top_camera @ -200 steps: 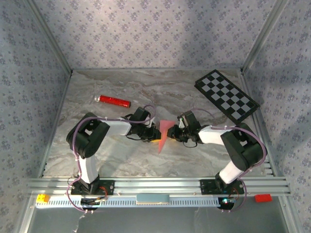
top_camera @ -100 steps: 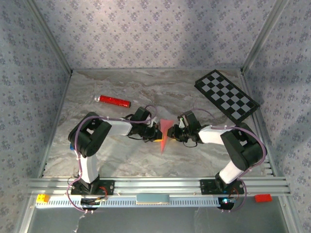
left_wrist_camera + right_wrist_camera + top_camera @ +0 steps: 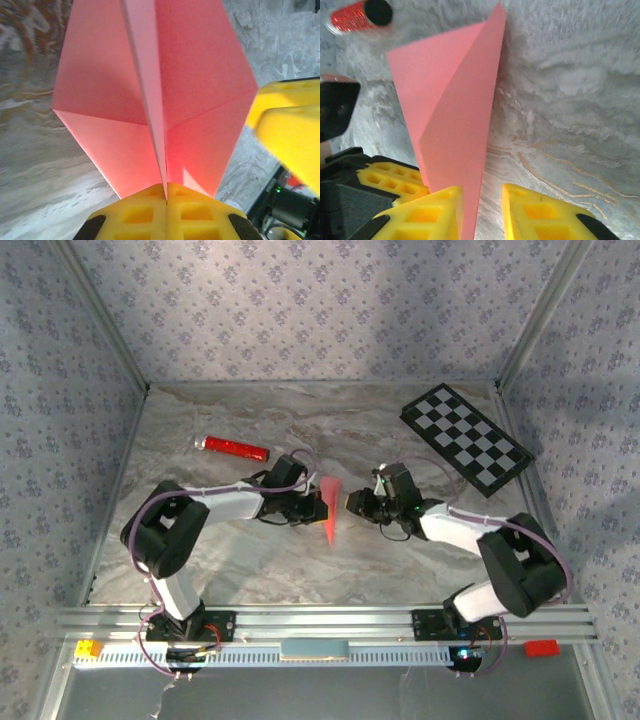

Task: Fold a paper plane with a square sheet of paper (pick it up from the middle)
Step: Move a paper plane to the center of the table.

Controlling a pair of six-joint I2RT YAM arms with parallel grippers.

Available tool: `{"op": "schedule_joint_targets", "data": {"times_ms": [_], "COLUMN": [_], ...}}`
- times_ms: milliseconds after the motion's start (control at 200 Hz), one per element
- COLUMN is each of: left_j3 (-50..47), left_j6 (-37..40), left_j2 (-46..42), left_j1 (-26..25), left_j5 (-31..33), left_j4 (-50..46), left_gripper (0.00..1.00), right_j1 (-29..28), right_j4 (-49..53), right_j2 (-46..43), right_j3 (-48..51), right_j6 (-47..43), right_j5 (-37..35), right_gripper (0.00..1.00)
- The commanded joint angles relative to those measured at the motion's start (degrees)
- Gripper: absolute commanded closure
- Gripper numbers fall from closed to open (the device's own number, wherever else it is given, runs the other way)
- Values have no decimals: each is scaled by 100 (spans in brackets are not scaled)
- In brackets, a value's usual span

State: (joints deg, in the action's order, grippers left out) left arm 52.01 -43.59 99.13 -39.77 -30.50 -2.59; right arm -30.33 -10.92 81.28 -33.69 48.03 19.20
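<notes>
The pink paper plane (image 3: 328,510) is a slim folded dart standing on edge at the table's middle, its sharp point toward the near edge. My left gripper (image 3: 313,506) is shut on it from the left. In the left wrist view the yellow pads (image 3: 145,212) pinch the centre crease of the paper plane (image 3: 195,90), whose two wings spread apart above them. My right gripper (image 3: 357,502) is just right of the dart and open. In the right wrist view the paper plane (image 3: 455,130) hangs in front of the right gripper (image 3: 482,202), its tip beside the left finger (image 3: 427,215).
A red cylinder (image 3: 232,448) lies at the back left, its end seen at the top left corner (image 3: 355,15) of the right wrist view. The black-and-white checkerboard (image 3: 465,437) lies at the back right. Marbled table (image 3: 250,560) spreads around the arms.
My right gripper has risen a little beside the pink paper. The left gripper keeps the dart, which now looks narrower from above.
</notes>
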Motion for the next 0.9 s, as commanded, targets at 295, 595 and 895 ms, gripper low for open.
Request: {"op": "schedule_joint_targets", "data": {"times_ms": [295, 595, 895], "left_j3": [241, 655, 1344], "left_j6": [562, 719, 815], "left_j2": [-756, -685, -135], "left_j1": [-61, -204, -518], "left_j5": [1723, 2330, 3054], "left_j4": [-1741, -2463, -3304], "left_gripper": [100, 100, 98], "right_j1": [-25, -17, -15], "right_j4": [632, 730, 527], "right_j2": [-1562, -1621, -1406], "right_j3": [270, 478, 480], "right_j6": [-379, -59, 26], "right_j5": [-1818, -1700, -1491], "right_gripper": [70, 67, 65]}}
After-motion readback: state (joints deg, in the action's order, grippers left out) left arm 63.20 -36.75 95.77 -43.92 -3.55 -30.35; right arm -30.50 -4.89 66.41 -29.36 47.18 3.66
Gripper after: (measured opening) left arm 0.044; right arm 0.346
